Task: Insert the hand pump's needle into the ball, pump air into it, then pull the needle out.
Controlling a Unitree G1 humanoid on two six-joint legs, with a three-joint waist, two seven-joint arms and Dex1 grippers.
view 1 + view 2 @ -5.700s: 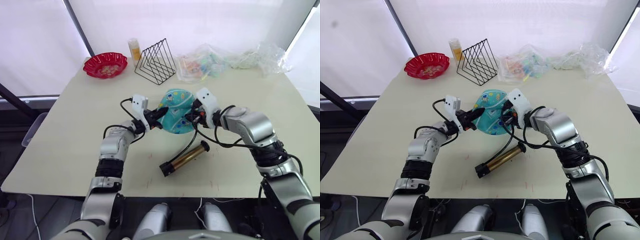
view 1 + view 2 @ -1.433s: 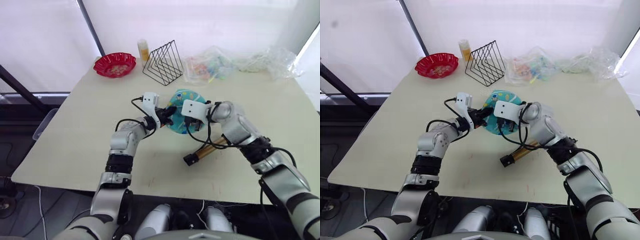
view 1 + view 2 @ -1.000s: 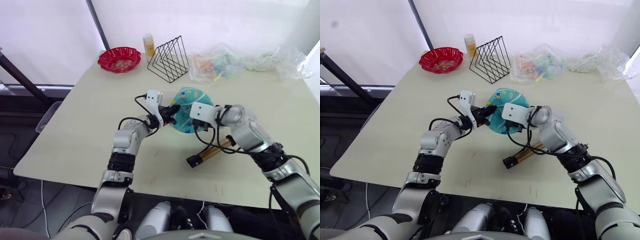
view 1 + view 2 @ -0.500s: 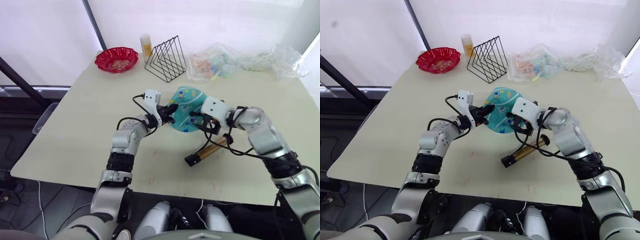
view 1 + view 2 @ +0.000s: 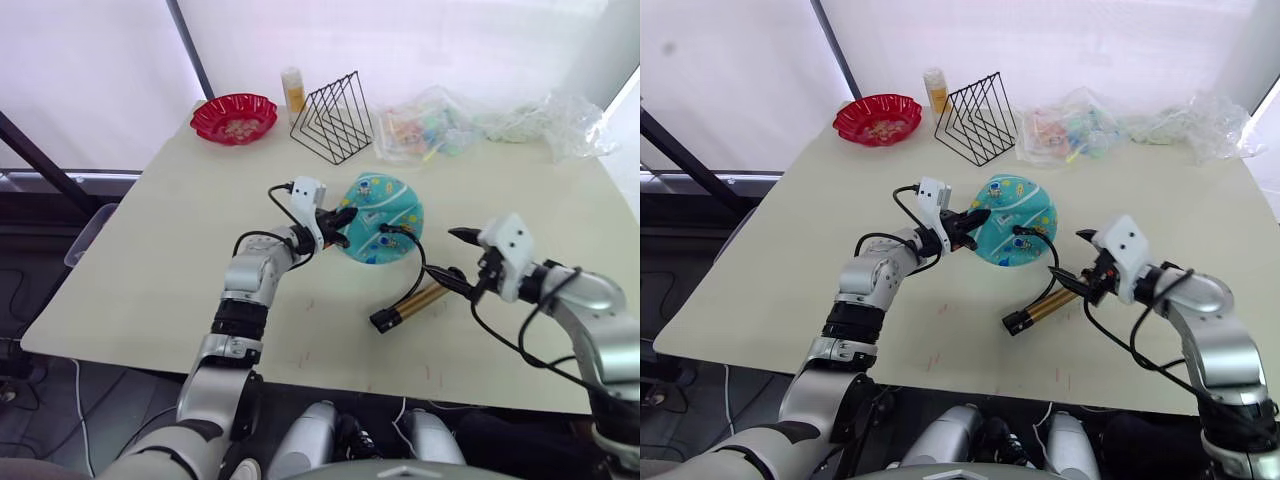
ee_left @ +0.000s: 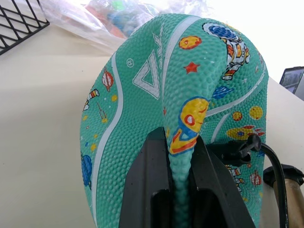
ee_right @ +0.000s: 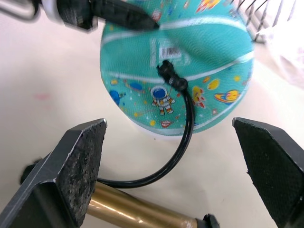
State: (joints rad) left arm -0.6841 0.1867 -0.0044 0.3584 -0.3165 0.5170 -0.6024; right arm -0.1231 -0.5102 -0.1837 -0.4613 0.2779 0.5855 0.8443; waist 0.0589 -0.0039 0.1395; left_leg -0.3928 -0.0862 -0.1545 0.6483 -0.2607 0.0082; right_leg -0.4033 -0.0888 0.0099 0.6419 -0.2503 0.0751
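Mid-table, flat teal ball (image 5: 380,217) propped on edge, a fold of it pinched between left gripper (image 6: 180,175) fingers. Hose tip seated at the valve, needle itself hidden. Right gripper (image 5: 1080,258) hanging just off the hand pump (image 5: 412,304), fingers spread wide, holding nothing. Insertion seemingly done; next up, likely closing on the pump's handle end to start pumping.

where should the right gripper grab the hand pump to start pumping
Probably the black handle end nearest the right gripper, coming from the robot's right. The hand pump lies flat, its hose already plugged into the ball, which the left gripper pinches. The bronze barrel would need steadying.
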